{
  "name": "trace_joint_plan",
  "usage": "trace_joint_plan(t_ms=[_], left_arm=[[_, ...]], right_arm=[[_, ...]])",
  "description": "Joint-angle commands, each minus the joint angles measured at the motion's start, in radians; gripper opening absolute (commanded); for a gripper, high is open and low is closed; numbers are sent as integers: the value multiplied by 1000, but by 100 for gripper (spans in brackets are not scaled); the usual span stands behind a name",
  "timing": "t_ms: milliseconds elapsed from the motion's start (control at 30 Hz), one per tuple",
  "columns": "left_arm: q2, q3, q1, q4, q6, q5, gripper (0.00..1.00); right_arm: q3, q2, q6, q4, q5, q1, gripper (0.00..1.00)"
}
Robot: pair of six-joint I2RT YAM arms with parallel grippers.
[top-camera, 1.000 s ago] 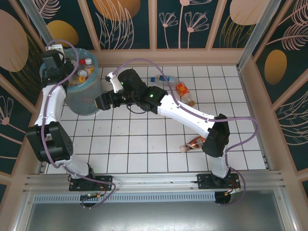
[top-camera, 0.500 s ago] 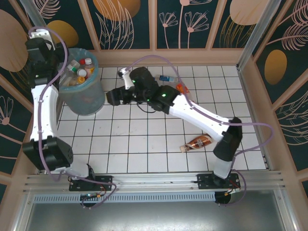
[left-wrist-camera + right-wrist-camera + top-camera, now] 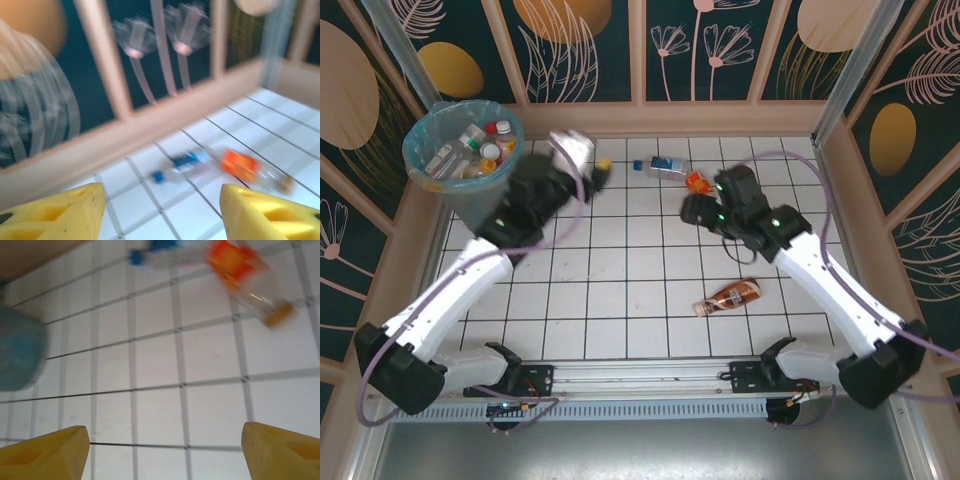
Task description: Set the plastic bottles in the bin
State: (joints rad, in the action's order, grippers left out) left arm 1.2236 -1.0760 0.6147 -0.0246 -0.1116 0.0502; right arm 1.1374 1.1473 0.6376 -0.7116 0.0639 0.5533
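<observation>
Top view: the bin [image 3: 465,205] stands in the far-left corner of the tiled table [image 3: 620,300], already holding several bottles [image 3: 480,145]. 3 bottles lie loose on the tiles. A blue-labelled one [image 3: 665,165] and an orange-labelled one [image 3: 698,182] are on their sides near the back wall, close together. A brown-labelled one [image 3: 730,297] lies well apart, nearer the arm bases. The left gripper [image 3: 592,160] reaches just right of the bin, the right gripper [image 3: 692,208] hangs just beside the orange bottle. Both seem on the move, probably lining up the next pick.

Left wrist view: the 2 yellow fingers [image 3: 55,212] stand well apart with nothing between them. Ahead, blurred, lie the blue-labelled bottle with its blue cap and the orange one, clear plastic showing beyond its label.

Right wrist view: its fingers [image 3: 282,450] are spread wide and empty over bare tiles. The same 2 bottles lie at the top edge, blurred, and the bin's blue side shows at the left.
</observation>
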Motion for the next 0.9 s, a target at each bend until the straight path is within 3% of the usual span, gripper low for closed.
trace_joint_plan(t_ms=[0,133,333,500,667,867], left_arm=[[-26,233,148,-260,-78,-64,63],[42,413,332,-440,-62,-31,63],[159,562,429,-662,-30,-171,68],[283,554,527,-713,-164,-95,69],[384,537,558,-817,-163,-154,69],[527,487,566,-882,-161,-117,69]], right_arm=[[-162,-136,136,-116,-26,-87,77],[-324,-273,157,-123,-64,-206,75],[-508,-337,141,-42,-186,-371,79],[-594,-335,123,40,-175,-428,79],[-648,-329,116,107,-226,-471,77],[-649,-298,101,111,-250,-478,76]])
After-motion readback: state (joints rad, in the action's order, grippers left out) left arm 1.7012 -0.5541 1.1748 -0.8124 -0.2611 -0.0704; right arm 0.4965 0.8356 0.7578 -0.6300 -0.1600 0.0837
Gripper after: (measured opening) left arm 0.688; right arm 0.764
